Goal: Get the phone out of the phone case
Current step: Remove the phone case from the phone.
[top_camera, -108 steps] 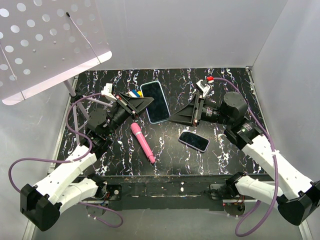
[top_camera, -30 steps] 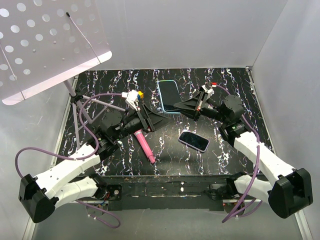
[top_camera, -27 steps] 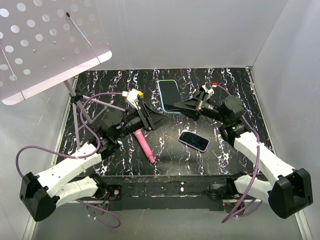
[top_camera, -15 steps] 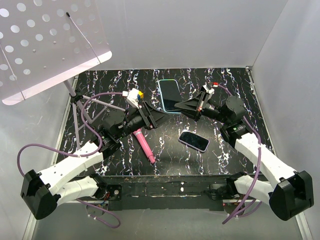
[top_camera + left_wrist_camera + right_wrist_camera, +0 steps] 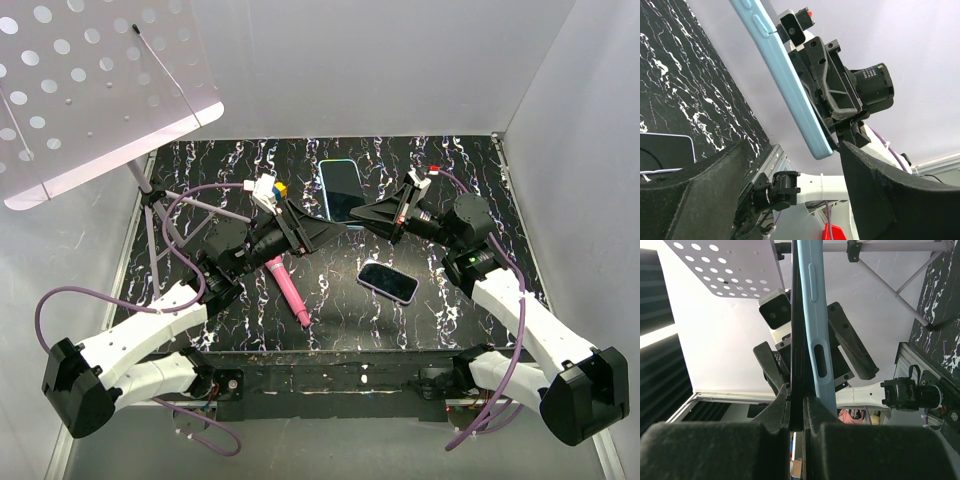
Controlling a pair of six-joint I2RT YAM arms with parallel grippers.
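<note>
Top view, far left, 10 o'clock corner: white perforated music stand [image 5: 90,90] on a tripod, its desk overhanging the black marbled counter [image 5: 200,165].

Left gripper [image 5: 335,230] reaches in from 8 o'clock toward the counter's middle; jaws wide apart, nothing between them; in the left wrist view both black fingers [image 5: 880,195] flank an open gap, and the lower corner of the case hangs above that gap, near the right-hand finger; I cannot tell whether they touch.

Pink marker [image 5: 287,286] lies flat at 7 o'clock of the gripper tips; its upper end sits under the left wrist.

Phone [image 5: 340,188], dark screen up in the top view, sits inside the light-blue phone case [image 5: 785,85]; the pair is at 12 o'clock of the counter's middle, held off the surface and tilted, seen edge-on from both wrists; side buttons show along the case edge.

Right gripper [image 5: 358,213] comes in from 4 o'clock; jaws pinched together on the lower end of the phone case; the right wrist view shows a thin dark strip in the pinch with the blue wall just beside it; phone or case lip, cannot tell.

Second phone [image 5: 388,282], lavender-rimmed, lies flat at 5 o'clock of the held one, well apart from it.
</note>
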